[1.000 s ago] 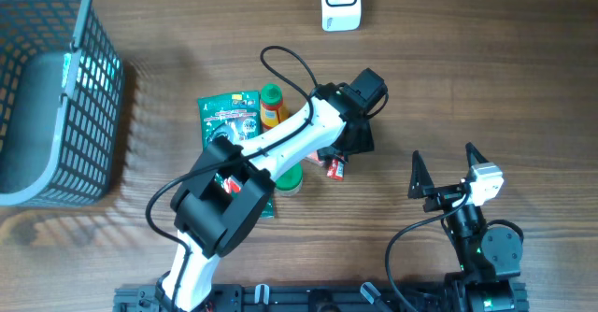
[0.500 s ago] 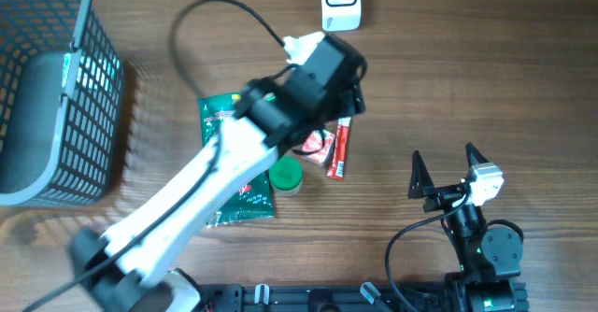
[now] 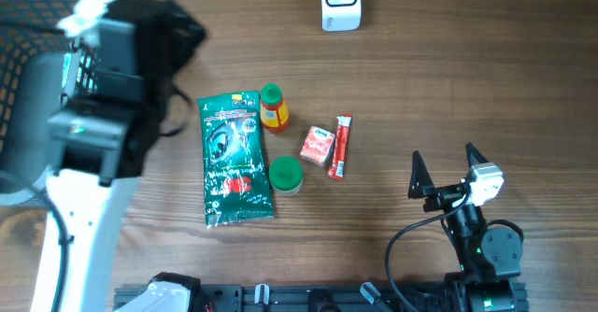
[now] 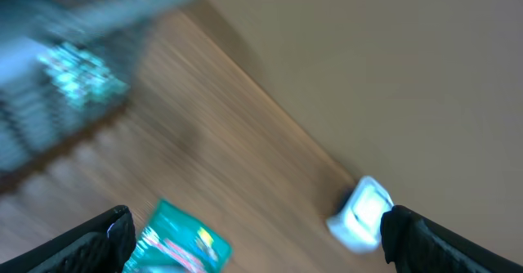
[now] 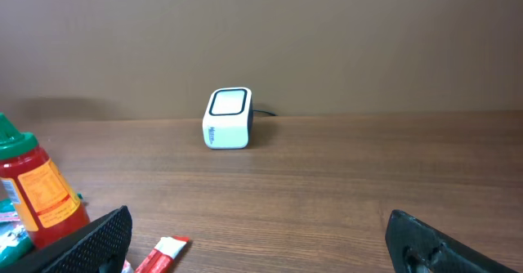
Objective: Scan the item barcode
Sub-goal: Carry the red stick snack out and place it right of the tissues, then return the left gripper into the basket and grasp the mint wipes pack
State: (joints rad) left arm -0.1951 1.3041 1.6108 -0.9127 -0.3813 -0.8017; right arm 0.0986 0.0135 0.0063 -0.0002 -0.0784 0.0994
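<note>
The goods for scanning lie loose mid-table, none of them held: a pink packet [image 3: 317, 146] touching a red stick sachet [image 3: 341, 147], a green-capped orange bottle [image 3: 273, 107], a round green lid [image 3: 285, 173] and a long green pouch [image 3: 234, 158]. The white scanner [image 3: 341, 2] stands well apart from them at the far edge of the table [image 3: 448, 78]. The right gripper [image 3: 444, 167] sits near the front edge to the right of the sachet, its fingers spread wide with nothing between them. The left gripper [image 4: 257, 234] is high over the table, just right of the wire basket [image 3: 19, 116] at the left. Its view is blurred, yet both fingertips [image 4: 114, 232] show far apart and empty, with the pouch and scanner below.
</note>
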